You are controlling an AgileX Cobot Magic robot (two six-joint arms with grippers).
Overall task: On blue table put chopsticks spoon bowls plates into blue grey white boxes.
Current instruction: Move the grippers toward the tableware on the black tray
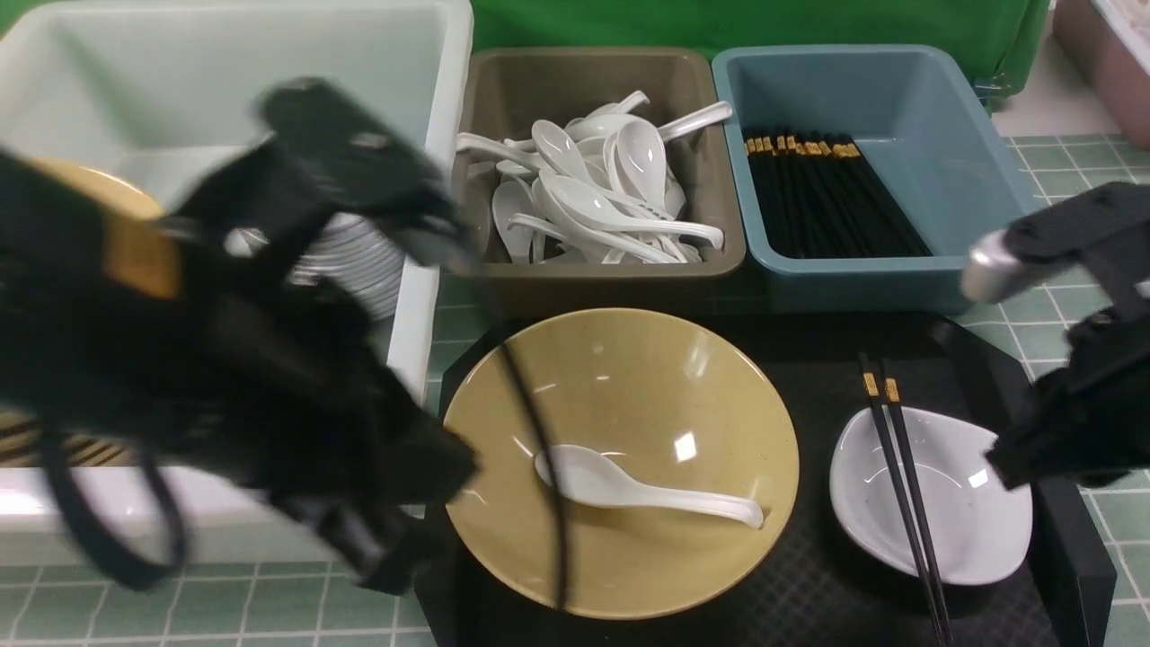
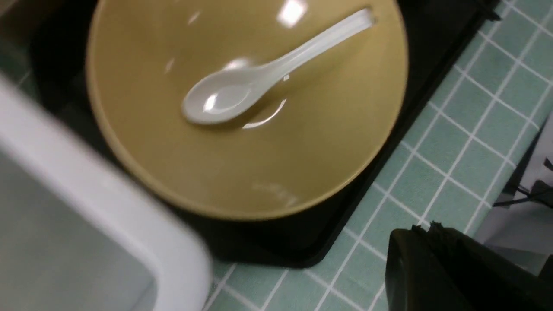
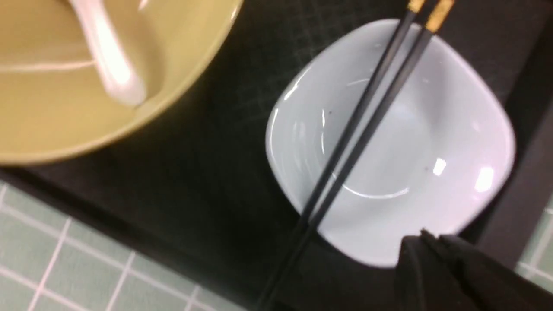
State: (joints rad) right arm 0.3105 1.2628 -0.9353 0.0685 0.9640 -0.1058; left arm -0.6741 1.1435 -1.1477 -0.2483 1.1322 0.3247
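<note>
Chopsticks (image 1: 903, 476) lie across the small white bowl (image 1: 975, 530) on the black tray (image 1: 809, 575), long axis front-to-back w/ gold ends toward the blue box (image 1: 979, 144). Right arm (image 1: 1087, 413) is def nearer: right jaws hover by the bowl's right rim, sticks to their left. Can't tell if they're spread or pressed together tbh. Left jaws pressed together, empty, near the yellow bowl (image 1: 629, 557) w/ the spoon (image 1: 647, 490).

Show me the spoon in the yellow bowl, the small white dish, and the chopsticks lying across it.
spoon (image 1: 651, 496): front view, middle of its handle.
white dish (image 1: 975, 517): front view, bare inside surface.
chopsticks (image 3: 335, 157): right wrist view, mid shaft.
</note>
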